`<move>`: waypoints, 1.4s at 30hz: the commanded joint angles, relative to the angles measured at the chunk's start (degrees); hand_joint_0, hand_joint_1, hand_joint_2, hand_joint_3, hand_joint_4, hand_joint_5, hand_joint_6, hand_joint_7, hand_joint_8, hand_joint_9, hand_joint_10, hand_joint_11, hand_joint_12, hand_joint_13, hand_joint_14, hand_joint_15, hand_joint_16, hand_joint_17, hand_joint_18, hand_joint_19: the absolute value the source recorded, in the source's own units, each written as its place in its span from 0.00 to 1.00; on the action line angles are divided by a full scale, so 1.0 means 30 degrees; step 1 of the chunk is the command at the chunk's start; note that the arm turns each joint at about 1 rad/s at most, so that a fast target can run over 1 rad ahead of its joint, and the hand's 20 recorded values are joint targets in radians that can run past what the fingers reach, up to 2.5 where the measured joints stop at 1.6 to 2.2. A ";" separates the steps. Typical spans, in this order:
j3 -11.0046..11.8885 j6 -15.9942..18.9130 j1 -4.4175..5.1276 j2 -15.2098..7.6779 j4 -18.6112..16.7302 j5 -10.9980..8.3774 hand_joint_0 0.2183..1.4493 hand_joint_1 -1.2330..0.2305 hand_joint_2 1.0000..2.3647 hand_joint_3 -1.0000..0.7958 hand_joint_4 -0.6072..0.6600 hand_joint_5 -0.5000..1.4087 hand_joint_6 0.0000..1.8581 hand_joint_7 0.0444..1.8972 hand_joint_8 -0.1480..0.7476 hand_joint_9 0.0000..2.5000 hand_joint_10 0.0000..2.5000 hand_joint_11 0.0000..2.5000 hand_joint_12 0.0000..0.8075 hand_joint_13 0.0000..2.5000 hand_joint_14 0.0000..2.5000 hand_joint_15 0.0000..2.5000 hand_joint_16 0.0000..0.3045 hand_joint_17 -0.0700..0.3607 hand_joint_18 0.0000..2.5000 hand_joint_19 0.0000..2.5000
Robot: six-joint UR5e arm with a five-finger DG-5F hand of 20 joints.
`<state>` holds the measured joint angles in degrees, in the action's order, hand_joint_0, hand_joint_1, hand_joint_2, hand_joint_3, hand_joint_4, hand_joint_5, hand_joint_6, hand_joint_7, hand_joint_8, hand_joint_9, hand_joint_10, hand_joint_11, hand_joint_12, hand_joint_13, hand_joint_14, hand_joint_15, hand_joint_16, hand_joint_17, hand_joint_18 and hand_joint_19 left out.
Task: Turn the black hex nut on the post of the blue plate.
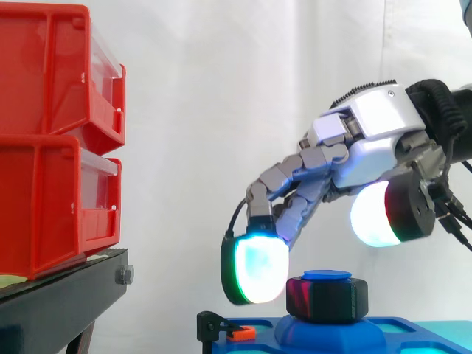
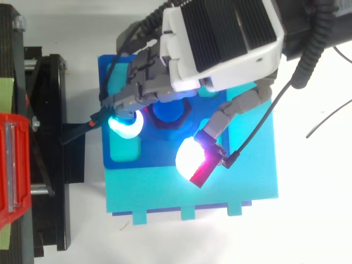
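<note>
hand [image 1: 376, 125] open, fingers [image 1: 258, 269] spread over black hex nut [image 1: 328, 299], nothing pinched; nut on post [image 1: 327, 275], at blue plate's [image 1: 413, 332] middle. Lower, close on opposite flats, twist about post axis

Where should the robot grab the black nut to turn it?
On its flat side faces, two opposite ones, coming down from above. The nut sits flat on the upright post of the blue plate, so its sides are free all round, and the hand's fingers hang either side of it.
</note>
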<state>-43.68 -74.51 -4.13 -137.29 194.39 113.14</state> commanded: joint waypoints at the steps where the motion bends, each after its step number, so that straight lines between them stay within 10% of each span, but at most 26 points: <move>1: -0.0353 0.0080 0.0087 0.0000 -0.0081 -0.0065 0.23 0.53 0.00 0.28 0.64 0.19 0.27 0.49 0.39 0.23 0.00 0.09 0.33 0.25 0.01 0.14 0.08 0.28 0.05 0.15; 42: -0.0997 0.0051 -0.0352 0.0000 -0.0989 0.0140 0.23 0.53 0.00 0.28 0.63 0.19 0.27 0.50 0.39 0.23 0.00 0.09 0.33 0.25 0.01 0.14 0.08 0.28 0.05 0.15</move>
<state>-46.65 -74.36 -5.16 -137.28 191.44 113.55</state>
